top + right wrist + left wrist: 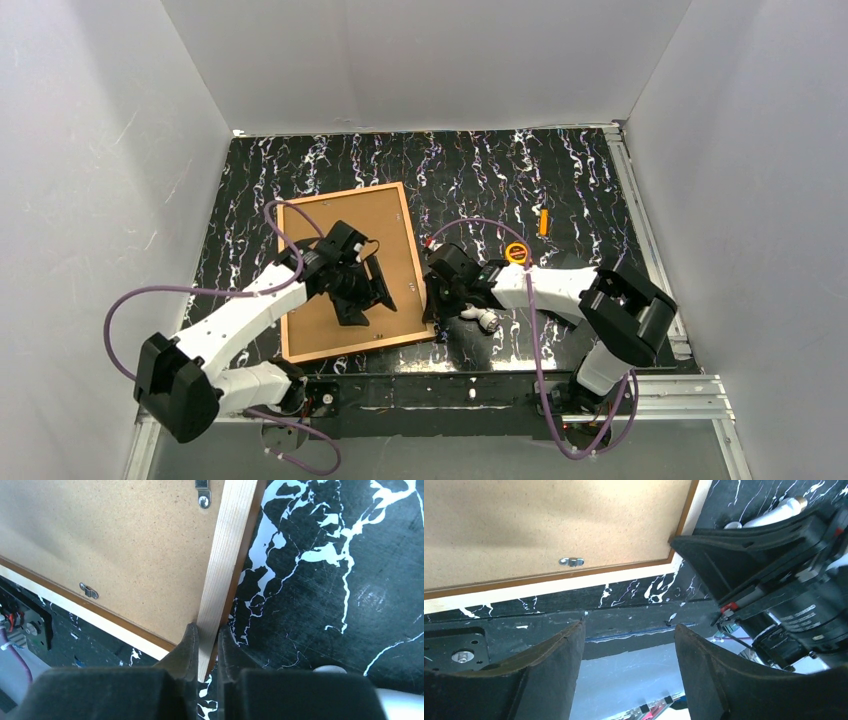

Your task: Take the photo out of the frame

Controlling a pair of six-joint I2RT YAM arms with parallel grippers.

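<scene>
The frame point(345, 235) lies face down on the black marbled table, with its tan back board point(115, 545) up. The photo is hidden beneath that board. My right gripper point(432, 300) is shut on the frame's pale wooden right rail point(227, 555) near the near-right corner, one finger on each side of it point(206, 630). My left gripper point(365, 298) hovers over the near part of the back board. It is open with nothing between its fingers point(630, 626) and looks past the frame's near edge point(549, 582).
Small metal clips point(571, 561) point(88, 590) hold the back board in. A yellow tape measure point(516, 252), an orange piece point(543, 222) and a white object point(484, 319) lie right of the frame. White walls enclose the table on three sides.
</scene>
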